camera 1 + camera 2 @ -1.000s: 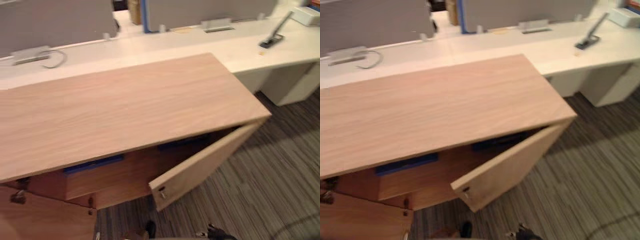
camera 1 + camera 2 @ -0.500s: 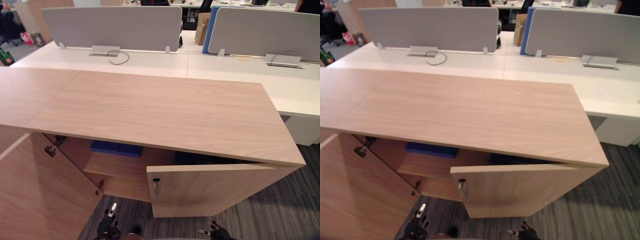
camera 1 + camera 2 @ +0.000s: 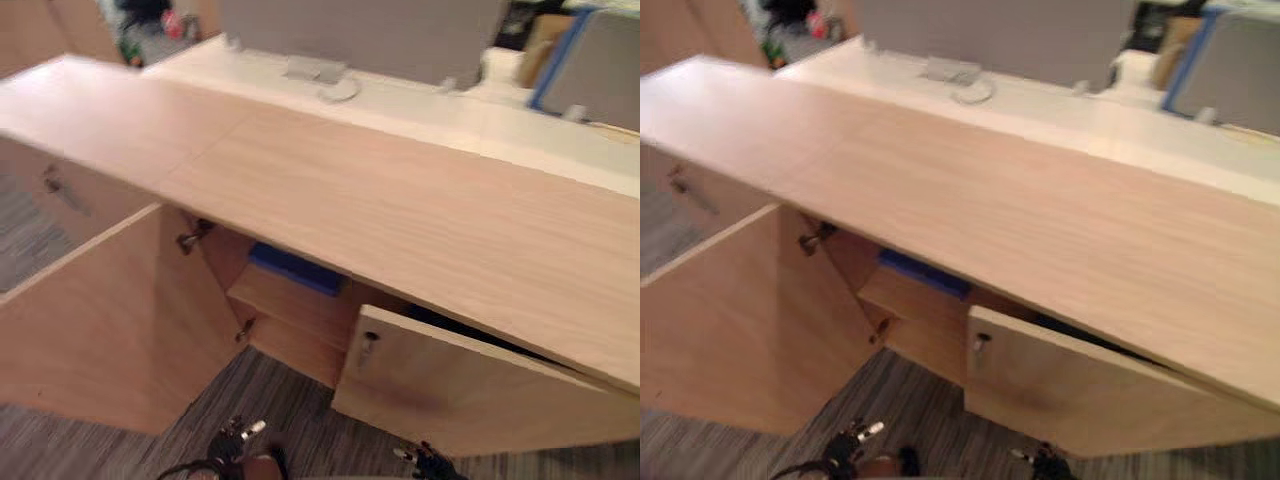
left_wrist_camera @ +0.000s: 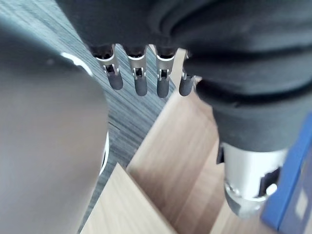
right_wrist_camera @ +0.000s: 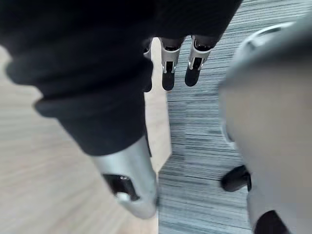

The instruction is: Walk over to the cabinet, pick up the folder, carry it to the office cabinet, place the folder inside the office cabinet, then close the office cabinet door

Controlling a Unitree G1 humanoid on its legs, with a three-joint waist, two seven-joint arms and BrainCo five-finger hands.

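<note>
So, both hands hang loose and empty: left hand, right hand. Blue folder already lies on the shelf, up ahead of the left hand. My worry: a sloppy shove on the wide-open door beside it snags the hand or bounces back.

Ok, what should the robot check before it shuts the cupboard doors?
1. The folder is inside the cupboard: ok.
2. The folder sits fully behind the door line: ok.
3. The left robot hand is empty, fingers relaxed: ok.
4. The right robot hand is empty, fingers relaxed: ok.
5. The left door is shut: not ok, it stands wide open.
6. The right door is shut: not ok, it is ajar.
</note>
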